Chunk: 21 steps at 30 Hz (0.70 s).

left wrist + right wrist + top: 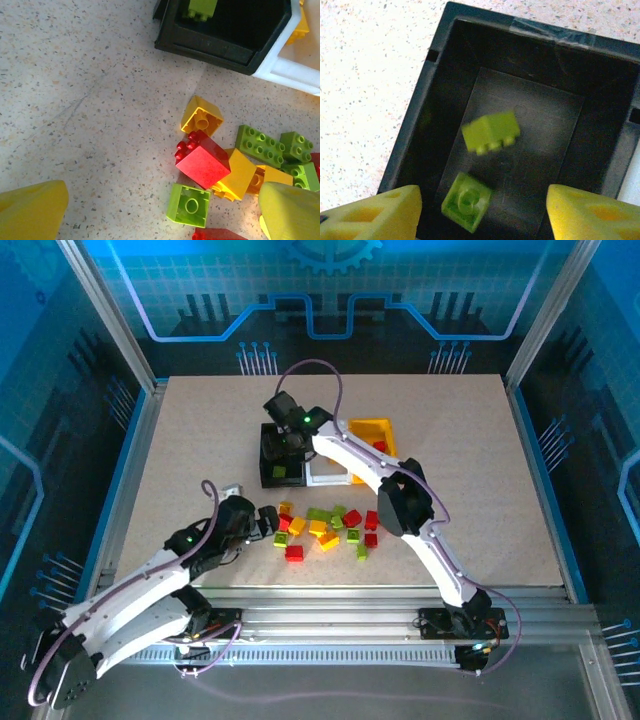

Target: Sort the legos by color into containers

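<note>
Red, yellow and lime legos [325, 525] lie scattered at the table's front middle. My left gripper [268, 518] stands open at the pile's left edge. In the left wrist view its gripper [160, 215] has a lime brick [189, 204] between the fingers, with a red brick [202, 160] and a yellow brick [201, 116] just beyond. My right gripper [283, 445] hangs open over the black bin [275, 478]. In the right wrist view, below the gripper [482, 215], a blurred lime brick [490, 131] and a second lime brick [466, 201] are inside the black bin [415, 130].
The white bin [330, 478] stands right of the black one, and the yellow bin [370, 427] is directly to its right with a red brick [379, 446] inside. The right arm reaches across above the pile. Bare tabletop lies to the left and far right.
</note>
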Each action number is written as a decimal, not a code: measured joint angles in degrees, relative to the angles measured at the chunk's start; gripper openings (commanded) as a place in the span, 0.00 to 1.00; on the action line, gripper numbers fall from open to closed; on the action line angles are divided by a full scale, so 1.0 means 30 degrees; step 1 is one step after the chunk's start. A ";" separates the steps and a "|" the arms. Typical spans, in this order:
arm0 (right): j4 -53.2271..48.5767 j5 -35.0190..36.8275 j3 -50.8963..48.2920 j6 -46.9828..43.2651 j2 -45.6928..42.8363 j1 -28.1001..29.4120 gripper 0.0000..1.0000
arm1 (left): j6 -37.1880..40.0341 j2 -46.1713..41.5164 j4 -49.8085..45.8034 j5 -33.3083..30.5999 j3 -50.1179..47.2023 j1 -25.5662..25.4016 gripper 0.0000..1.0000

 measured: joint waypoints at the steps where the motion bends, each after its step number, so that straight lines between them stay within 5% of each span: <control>1: -0.0015 -0.0066 0.0087 -0.0036 0.0000 -0.0058 0.73 | 0.0138 0.0415 0.0255 0.0197 0.0000 0.0175 0.97; 6: 0.0590 -0.0270 -0.0452 -0.0029 -0.0809 -0.0095 0.74 | 0.1049 0.3293 0.1537 0.1421 0.0277 0.0809 0.89; 16: 0.4619 -0.0831 -1.2029 0.0845 -1.0644 -0.0721 0.73 | 0.2404 0.9347 0.4102 0.2310 0.2229 0.0823 0.78; 21: 0.6127 -0.0954 -1.5533 0.1195 -1.3041 -0.1180 0.73 | 0.2594 1.0601 0.4962 0.2463 0.2484 0.0823 0.79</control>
